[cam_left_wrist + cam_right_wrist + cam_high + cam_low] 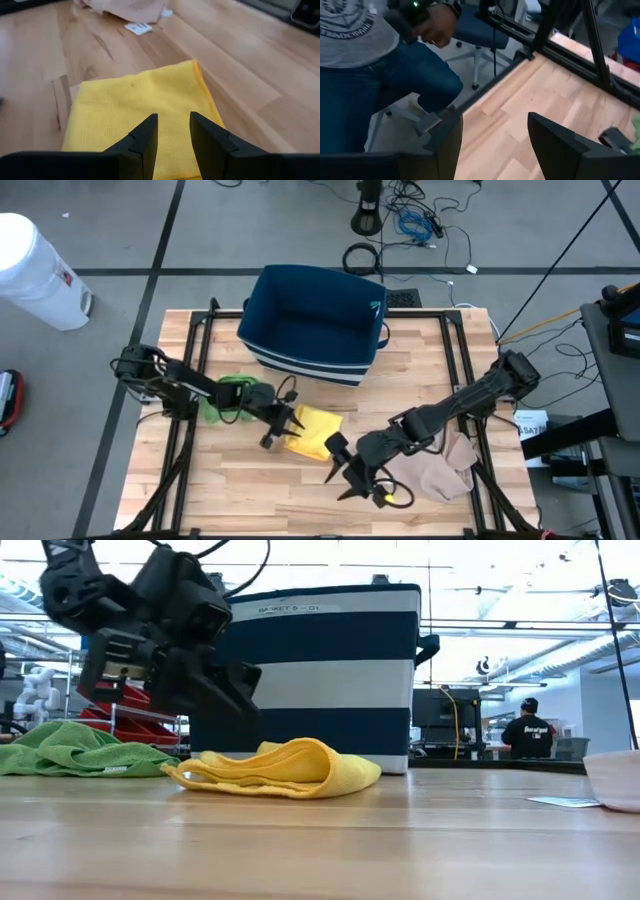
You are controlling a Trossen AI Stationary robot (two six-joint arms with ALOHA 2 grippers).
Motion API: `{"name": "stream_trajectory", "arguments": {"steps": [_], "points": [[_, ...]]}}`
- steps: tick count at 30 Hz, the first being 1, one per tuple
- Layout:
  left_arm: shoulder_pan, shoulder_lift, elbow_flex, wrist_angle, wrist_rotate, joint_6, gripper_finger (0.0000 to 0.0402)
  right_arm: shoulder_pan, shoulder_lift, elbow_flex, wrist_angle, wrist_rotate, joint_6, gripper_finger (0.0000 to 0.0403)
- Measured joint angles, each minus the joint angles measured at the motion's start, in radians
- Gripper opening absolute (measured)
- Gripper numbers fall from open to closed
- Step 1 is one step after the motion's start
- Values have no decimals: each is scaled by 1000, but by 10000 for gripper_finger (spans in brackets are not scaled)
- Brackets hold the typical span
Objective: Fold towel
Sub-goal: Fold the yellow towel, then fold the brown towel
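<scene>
The yellow towel (312,433) lies folded over on the wooden table, its layered edges showing in the low view (285,770). My left gripper (283,427) hovers just above the towel's left end, fingers narrowly open with nothing between them; the left wrist view shows the cloth (140,100) beneath the gripper (173,134). In the low view this gripper (240,690) stands clear above the towel. My right gripper (347,467) is half open near the towel's near-right corner, above bare wood, and points toward the near edge (495,145).
A blue and white striped basket (315,320) stands at the far middle of the table. A green cloth (225,398) lies left of the towel, under the left arm. A beige cloth (440,465) lies at the right, under the right arm. A person (380,60) sits beyond the near edge.
</scene>
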Motion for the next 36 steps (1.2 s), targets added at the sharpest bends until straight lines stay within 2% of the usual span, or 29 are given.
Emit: {"name": "stream_trajectory", "arguments": {"steps": [5, 10, 14, 19, 22, 29, 36], "points": [[1, 92, 131, -178, -6, 67, 119, 13, -36, 2, 0, 0, -1, 210], [1, 218, 252, -257, -53, 52, 119, 27, -45, 2, -24, 3, 26, 210], [3, 277, 335, -298, -160, 31, 119, 43, -45, 2, -69, 19, 70, 210], [49, 288, 388, -343, -224, 18, 119, 73, -44, 2, -135, 85, 108, 210], [85, 288, 417, -349, -228, -14, 119, 83, -44, 2, -164, 89, 140, 210], [121, 288, 460, -351, -222, -19, 119, 118, -44, 2, -240, 219, 191, 210], [84, 288, 530, -346, -191, -21, 119, 135, -44, 1, -434, 275, 477, 210]]}}
